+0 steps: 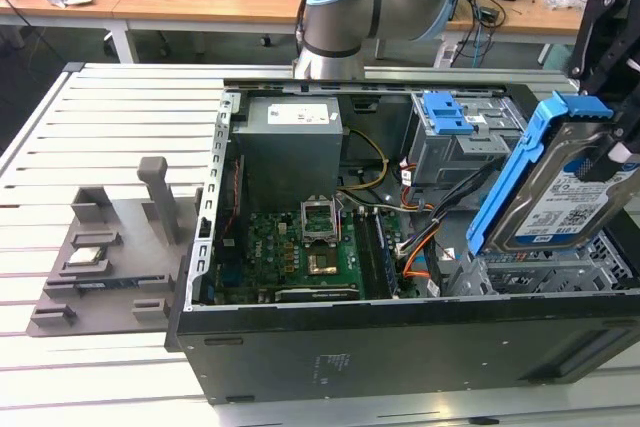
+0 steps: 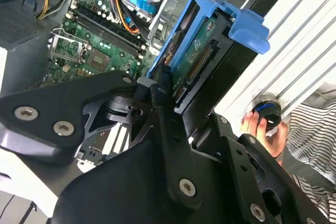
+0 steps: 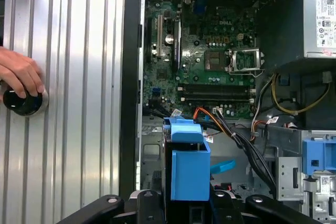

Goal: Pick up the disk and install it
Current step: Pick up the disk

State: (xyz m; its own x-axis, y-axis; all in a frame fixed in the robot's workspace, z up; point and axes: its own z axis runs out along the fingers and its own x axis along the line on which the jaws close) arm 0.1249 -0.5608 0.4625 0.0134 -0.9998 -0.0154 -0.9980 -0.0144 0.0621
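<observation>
Though tilted, disk in hand.

Open computer case, green motherboard inside; grey fixture, slatted table

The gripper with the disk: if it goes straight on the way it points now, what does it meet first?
Probably the drive cage in the open computer case, just beyond the disk it holds; the cables lie beside that line. Depth is unclear.

We note cables crowding the cage under the tilted disk; room over the motherboard is open; a hand rests beside the case.
</observation>
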